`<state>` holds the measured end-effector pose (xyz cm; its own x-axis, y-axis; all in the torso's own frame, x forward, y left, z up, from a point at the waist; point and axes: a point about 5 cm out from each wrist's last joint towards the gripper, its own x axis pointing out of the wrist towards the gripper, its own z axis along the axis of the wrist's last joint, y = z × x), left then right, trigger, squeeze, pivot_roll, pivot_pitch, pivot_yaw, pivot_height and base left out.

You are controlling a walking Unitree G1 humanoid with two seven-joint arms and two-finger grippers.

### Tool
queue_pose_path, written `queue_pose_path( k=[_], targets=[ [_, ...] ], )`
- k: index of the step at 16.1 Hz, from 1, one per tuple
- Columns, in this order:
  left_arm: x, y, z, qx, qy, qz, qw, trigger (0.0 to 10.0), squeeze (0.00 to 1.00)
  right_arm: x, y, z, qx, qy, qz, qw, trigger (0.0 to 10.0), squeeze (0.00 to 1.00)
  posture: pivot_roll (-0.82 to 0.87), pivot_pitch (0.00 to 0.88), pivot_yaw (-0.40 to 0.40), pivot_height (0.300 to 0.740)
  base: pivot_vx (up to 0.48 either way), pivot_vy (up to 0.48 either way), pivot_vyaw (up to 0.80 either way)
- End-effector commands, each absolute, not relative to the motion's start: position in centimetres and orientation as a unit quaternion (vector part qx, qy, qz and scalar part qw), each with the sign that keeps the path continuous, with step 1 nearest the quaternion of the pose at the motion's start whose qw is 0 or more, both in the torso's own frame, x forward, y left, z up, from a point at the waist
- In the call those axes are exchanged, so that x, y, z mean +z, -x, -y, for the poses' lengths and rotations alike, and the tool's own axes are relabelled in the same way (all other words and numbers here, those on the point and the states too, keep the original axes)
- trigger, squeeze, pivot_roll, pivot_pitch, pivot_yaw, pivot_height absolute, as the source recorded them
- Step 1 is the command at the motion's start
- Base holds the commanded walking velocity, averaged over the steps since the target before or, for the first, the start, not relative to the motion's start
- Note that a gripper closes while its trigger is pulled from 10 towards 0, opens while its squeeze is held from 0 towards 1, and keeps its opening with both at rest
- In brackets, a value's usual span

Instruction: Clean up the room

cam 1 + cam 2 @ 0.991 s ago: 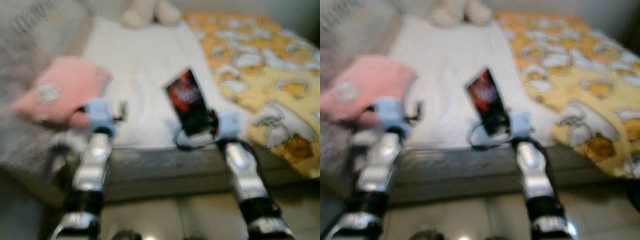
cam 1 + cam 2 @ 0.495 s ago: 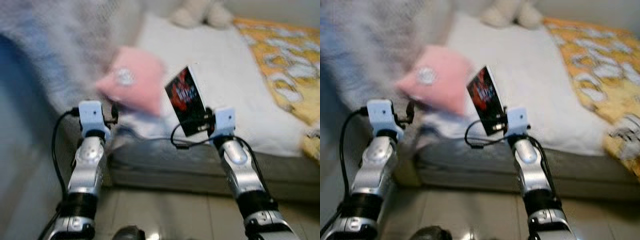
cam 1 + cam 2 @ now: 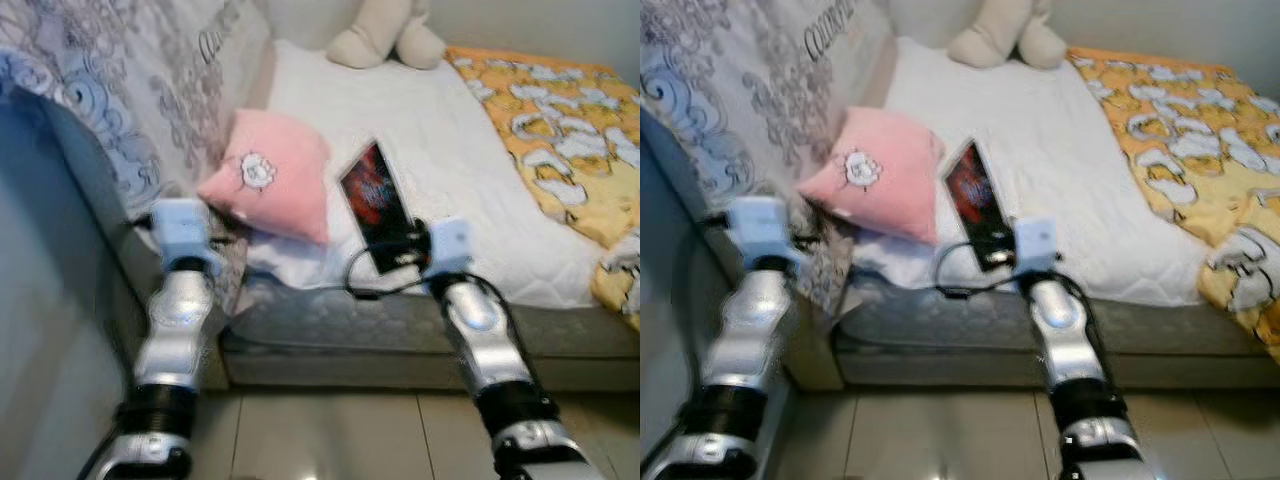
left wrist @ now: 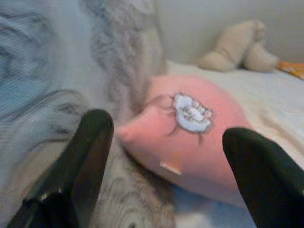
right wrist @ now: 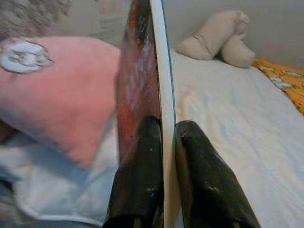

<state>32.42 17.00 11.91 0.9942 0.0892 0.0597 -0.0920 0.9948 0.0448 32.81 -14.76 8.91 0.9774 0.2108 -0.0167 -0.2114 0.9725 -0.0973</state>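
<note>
Right end effector point(image 5: 163, 142) clamps book point(image 3: 378, 205) over bed point(image 3: 440, 150) | left end effector point(image 4: 166, 156) spread, facing pink pillow point(image 3: 272, 185)

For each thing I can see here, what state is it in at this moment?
Book: held on edge above the bed, clamped by the right end effector.
Left end effector: open, empty, facing the pillow.
Pink pillow: lying on the bed.
Plush toy: resting at the far end.
Yellow blanket: spread out.
</note>
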Motion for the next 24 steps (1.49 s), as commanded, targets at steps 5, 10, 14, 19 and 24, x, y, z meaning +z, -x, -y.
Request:
queue_pose_path(
  k=[5, 10, 14, 19, 24],
  targets=[
    [12.5, -32.6, -17.4, 0.042, -0.030, 0.036, 0.998, 10.0, 0.00, 10.2, -33.4, 14.2, 0.108, 0.044, 0.030, 0.993, 0.0, 0.00, 0.04, 0.000, -0.066, 0.736, 0.461, 0.000, 0.00],
    [13.2, -32.4, -15.9, -0.003, -0.039, 0.058, 0.998, 10.0, 0.00, 9.9, -33.2, 14.4, 0.103, 0.044, 0.029, 0.993, 0.0, 0.00, 0.04, 0.000, -0.056, 0.736, 0.333, -0.058, 0.00],
    [13.8, -32.1, -15.1, -0.032, -0.027, 0.078, 0.996, 10.0, 0.00, 9.6, -32.7, 14.5, 0.099, 0.041, 0.028, 0.994, 0.0, 0.00, 0.03, 0.000, -0.047, 0.736, 0.000, -0.218, 0.00],
    [13.7, -32.0, -15.5, -0.019, -0.027, 0.068, 0.997, 10.0, 0.00, 9.4, -32.6, 14.6, 0.096, 0.041, 0.026, 0.994, 0.0, 0.00, 0.03, 0.000, -0.047, 0.736, 0.172, -0.229, 0.00],
    [13.6, -31.7, -15.4, -0.018, -0.028, 0.070, 0.997, 10.0, 0.00, 9.2, -32.5, 14.8, 0.099, 0.046, 0.022, 0.994, 0.0, 0.00, 0.04, 0.000, -0.053, 0.736, 0.000, 0.000, 0.00]
  ],
)
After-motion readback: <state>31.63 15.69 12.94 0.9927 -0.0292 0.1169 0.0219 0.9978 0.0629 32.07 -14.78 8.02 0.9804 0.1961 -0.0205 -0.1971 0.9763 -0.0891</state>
